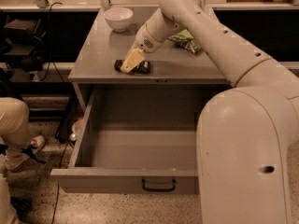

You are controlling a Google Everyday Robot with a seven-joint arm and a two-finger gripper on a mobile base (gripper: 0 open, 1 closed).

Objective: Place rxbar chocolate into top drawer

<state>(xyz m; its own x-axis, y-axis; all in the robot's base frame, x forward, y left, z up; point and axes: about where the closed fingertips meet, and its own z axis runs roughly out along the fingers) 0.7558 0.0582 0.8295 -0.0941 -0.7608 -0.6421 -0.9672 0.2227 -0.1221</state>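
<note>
The rxbar chocolate (pixel 145 67), a small dark bar, lies flat on the grey cabinet top (pixel 98 55) close to its front edge. My gripper (pixel 131 62) is lowered right onto the bar and covers its middle, so only the two dark ends show. The top drawer (pixel 121 180) is pulled fully out below the bar. Its grey inside shows nothing in it, and its dark handle (pixel 159 186) sits at the centre of the front panel. My pale arm (pixel 243 125) fills the right side of the view.
A white bowl (pixel 118 18) stands at the back left of the cabinet top. A green crinkled chip bag (pixel 187 39) lies at the back right behind my arm. A person's leg and shoe (pixel 14 129) are on the floor at the left, beside dark equipment (pixel 23 41).
</note>
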